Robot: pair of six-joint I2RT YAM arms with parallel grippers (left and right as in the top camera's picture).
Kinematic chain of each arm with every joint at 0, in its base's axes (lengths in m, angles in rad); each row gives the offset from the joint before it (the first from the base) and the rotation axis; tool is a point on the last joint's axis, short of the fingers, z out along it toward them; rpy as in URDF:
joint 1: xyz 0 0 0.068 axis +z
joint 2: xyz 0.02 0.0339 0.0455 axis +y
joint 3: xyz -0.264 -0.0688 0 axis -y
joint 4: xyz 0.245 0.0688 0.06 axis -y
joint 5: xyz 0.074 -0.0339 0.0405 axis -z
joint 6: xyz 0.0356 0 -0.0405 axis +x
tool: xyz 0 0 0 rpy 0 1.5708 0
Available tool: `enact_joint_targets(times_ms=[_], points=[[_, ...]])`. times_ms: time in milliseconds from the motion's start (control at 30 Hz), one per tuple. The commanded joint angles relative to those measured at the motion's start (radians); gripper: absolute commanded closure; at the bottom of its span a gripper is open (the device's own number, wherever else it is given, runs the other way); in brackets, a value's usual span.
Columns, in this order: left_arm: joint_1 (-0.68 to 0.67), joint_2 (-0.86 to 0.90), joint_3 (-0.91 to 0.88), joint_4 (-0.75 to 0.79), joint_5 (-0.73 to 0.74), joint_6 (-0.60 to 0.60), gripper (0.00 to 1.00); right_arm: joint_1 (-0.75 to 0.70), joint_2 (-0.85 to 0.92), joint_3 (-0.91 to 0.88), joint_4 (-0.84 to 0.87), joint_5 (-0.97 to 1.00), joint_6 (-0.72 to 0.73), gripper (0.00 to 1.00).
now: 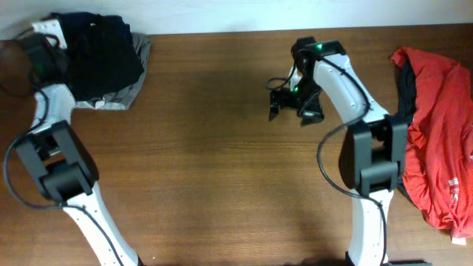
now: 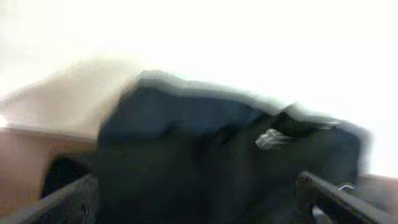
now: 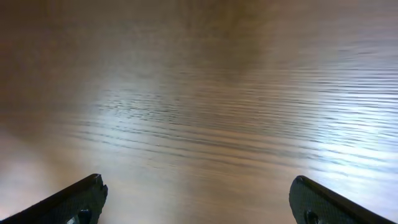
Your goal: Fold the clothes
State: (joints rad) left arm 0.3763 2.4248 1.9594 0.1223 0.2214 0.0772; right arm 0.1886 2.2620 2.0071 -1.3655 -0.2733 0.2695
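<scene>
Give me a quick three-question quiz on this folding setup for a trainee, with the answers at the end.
1. True or false: the red garment is in neither gripper.
2. What lies right in front of the left gripper? A) the dark clothes pile B) the red garment C) nothing
3. Fill in: the right gripper, over the bare table, has its jaws ____.
Key: 1 true; 2 A; 3 open.
</scene>
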Motion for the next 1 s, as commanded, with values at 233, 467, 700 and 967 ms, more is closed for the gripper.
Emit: enact_joint_targets(times_ms=[233, 467, 700, 967], points=[[-0.002, -0.513, 0.012, -0.567, 0.391, -0.019, 0.01, 0.001, -0.407, 0.060, -0.088, 0.179, 0.028, 0.01], [-0.003, -0.681, 0.011, -0.885, 0.445, 0.083, 0.01, 0.014, -0.562, 0.060, -0.255, 0.178, 0.029, 0.01], [-0.021, -0.771, 0.004, -1.154, 0.449, 0.161, 0.01, 0.182, -0.694, 0.060, -0.331, 0.260, 0.098, 0.01], [-0.205, -0.776, -0.079, -1.214, 0.590, 0.322, 0.01, 0.565, -0.890, 0.030, -0.333, 0.516, 0.295, 0.01]])
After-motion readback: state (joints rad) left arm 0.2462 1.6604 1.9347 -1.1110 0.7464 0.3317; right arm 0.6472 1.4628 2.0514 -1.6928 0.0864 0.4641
